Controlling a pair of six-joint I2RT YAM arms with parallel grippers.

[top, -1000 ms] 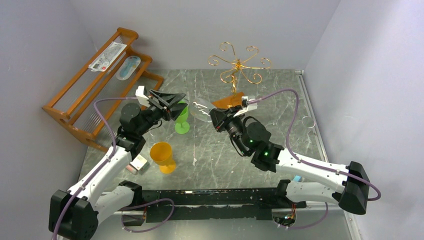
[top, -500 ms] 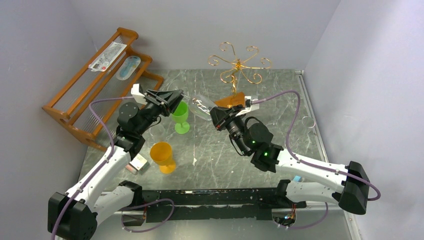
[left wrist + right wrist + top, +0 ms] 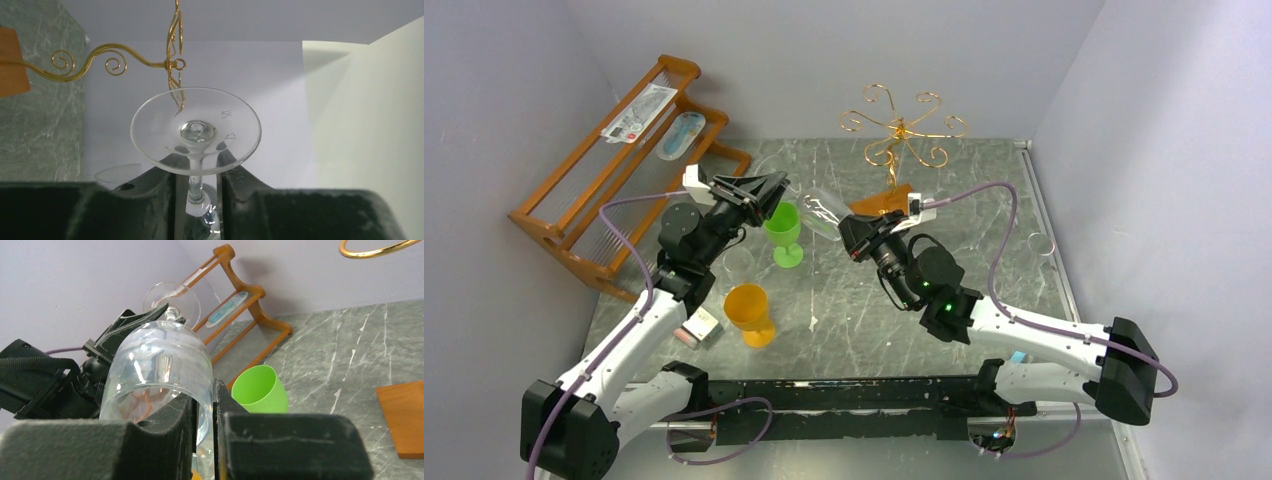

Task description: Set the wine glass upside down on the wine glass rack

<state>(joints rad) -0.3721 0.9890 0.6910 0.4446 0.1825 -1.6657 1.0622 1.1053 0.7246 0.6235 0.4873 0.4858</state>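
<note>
Handover step, by the look of it. The wine glass hung in the air over the far-middle part of the worktop. It lay roughly on its side between the two arms, resting on nothing. Its foot pointed toward the left gripper and its mouth toward the right gripper.

Right gripper: jaws clamped on the bowl wall at the rim, one finger inside the bowl and one outside.

Left gripper: jaws drawn narrow around the stem just under the foot. A dark slit showed on each side of the stem in the left wrist view, so I could not tell whether the pads were actually biting.

The wine glass rack stood at the far edge of the worktop near its middle, apart from the glass, with nothing hung on its curls. A green cup stood near the left gripper. An orange cup stood toward the near-left corner.

Judgement: hanging not begun. The next move called for a sure left grip on the stem. The right gripper would then let go and draw its inner finger straight out without dragging the rim. After that, the left arm would need to turn the foot up and slide the stem into a curl so the foot sat on the wire.
</note>
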